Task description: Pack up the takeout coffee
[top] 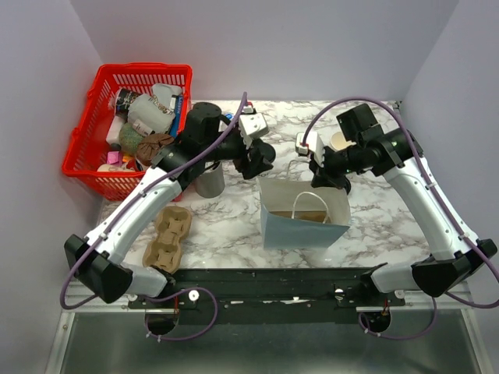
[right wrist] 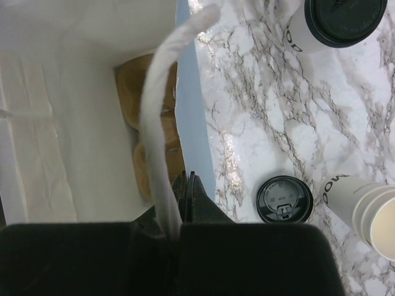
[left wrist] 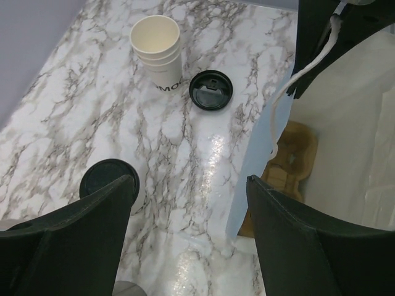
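One takeout coffee, a cream cup with a black lid (left wrist: pixel 106 177), stands on the marble just behind my left finger. It also shows at the top right of the right wrist view as a lidded cup (right wrist: pixel 336 21). A stack of lidless cream cups (left wrist: pixel 158 50) and a loose black lid (left wrist: pixel 211 90) sit farther off. My left gripper (left wrist: pixel 190 182) hangs open over bare marble beside the pale blue paper bag (top: pixel 302 226), with nothing between its fingers. My right gripper (right wrist: pixel 194 180) is shut on the bag's rim by its white rope handle (right wrist: pixel 162 123). A brown cardboard carrier (right wrist: pixel 154 92) lies inside the bag.
A red basket (top: pixel 86 140) of odds and ends stands at the back left. One cardboard cup carrier lies at the front left. A grey cup (top: pixel 209 182) stands under my left arm. The cup stack (top: pixel 340 141) is behind my right wrist.
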